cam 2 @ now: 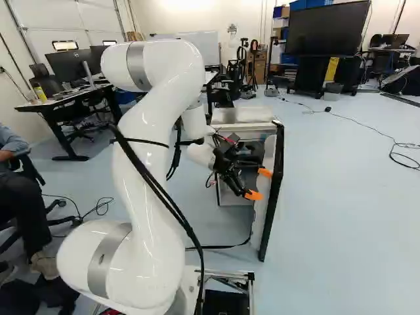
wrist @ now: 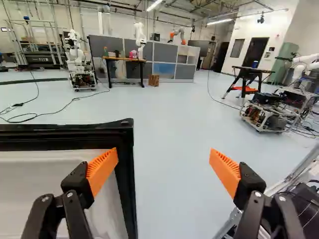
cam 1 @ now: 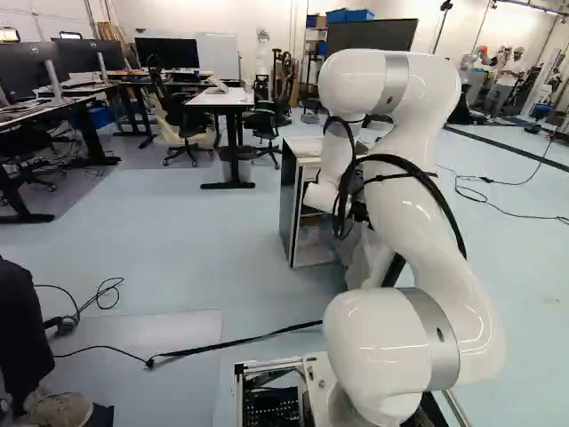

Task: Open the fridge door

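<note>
In the right base view my gripper [cam 2: 258, 184] is beside the inner face of the fridge door [cam 2: 268, 177], which stands swung out from the small white fridge [cam 2: 246, 115] toward the base. The wrist view shows the gripper [wrist: 164, 163] open, its orange pads wide apart with nothing between them. One finger overlaps the door's white inner side [wrist: 55, 172], near the corner of its black rim [wrist: 129, 174]; whether it touches cannot be told. From the left base view the fridge [cam 1: 290, 200] stands behind my arm, which hides much of the door.
A person's leg [cam 1: 20, 334] shows at the left of the left base view. Cables [cam 1: 204, 345] lie on the floor between base and fridge. Desks [cam 1: 227, 96] and chairs stand farther off. The wrist view shows another robot [wrist: 79, 62] and a wheeled frame [wrist: 269, 117].
</note>
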Available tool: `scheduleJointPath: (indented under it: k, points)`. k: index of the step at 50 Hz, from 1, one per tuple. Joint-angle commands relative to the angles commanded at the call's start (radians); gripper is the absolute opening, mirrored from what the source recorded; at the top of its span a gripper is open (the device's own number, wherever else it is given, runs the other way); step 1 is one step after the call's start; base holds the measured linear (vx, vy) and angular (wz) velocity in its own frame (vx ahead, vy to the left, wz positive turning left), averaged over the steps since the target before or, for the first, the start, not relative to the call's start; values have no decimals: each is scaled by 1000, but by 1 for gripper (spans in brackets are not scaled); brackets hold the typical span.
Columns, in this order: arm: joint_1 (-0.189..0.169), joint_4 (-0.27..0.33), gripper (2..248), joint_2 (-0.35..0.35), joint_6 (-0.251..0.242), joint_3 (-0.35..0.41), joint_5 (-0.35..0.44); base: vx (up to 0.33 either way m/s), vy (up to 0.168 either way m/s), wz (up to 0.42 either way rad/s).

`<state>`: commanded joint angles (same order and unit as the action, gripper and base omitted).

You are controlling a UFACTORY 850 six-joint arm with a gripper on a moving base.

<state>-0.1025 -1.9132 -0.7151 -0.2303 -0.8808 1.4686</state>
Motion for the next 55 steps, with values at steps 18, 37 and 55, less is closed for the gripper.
scheduleJointPath:
  k: [18, 37, 55]
  points:
    - [23, 0, 247, 26, 0, 103, 0, 0, 0, 0]
    - [145, 0, 247, 41, 0, 185, 6, 0, 0, 0]
    - [233, 0, 247, 40, 0, 175, 30, 0, 0, 0]
